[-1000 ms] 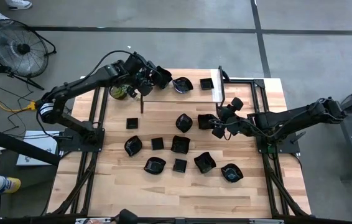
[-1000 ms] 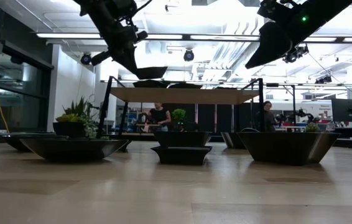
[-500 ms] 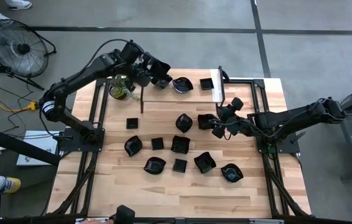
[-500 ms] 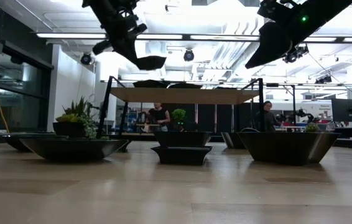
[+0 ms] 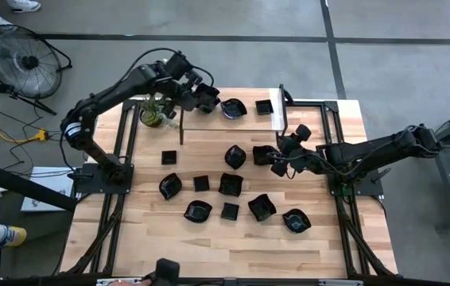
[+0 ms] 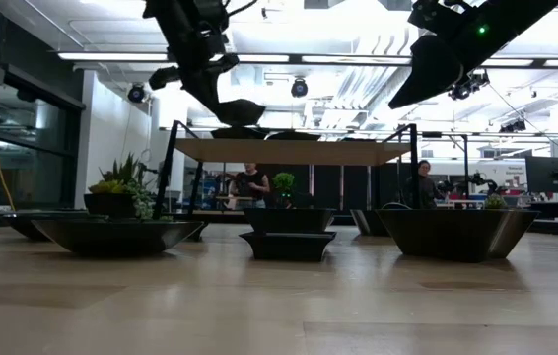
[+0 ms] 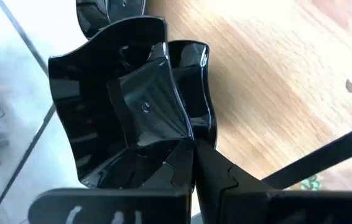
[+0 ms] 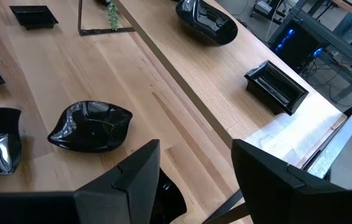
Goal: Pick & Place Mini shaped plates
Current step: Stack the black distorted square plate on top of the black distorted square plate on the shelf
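Left gripper [image 5: 201, 94], clamped on a wavy-rimmed plate [image 7: 126, 106], has swung over the raised shelf [image 6: 294, 150] (release looks next); right gripper [image 5: 282, 161] waits half open.

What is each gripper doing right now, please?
Left gripper: shut on a wavy-rimmed black plate, held up above the table's far edge.
Right gripper: open, holding nothing, hovering over the table.

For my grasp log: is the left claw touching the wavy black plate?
Touching. In the left wrist view, the left claw is shut on the rim of the wavy black plate.
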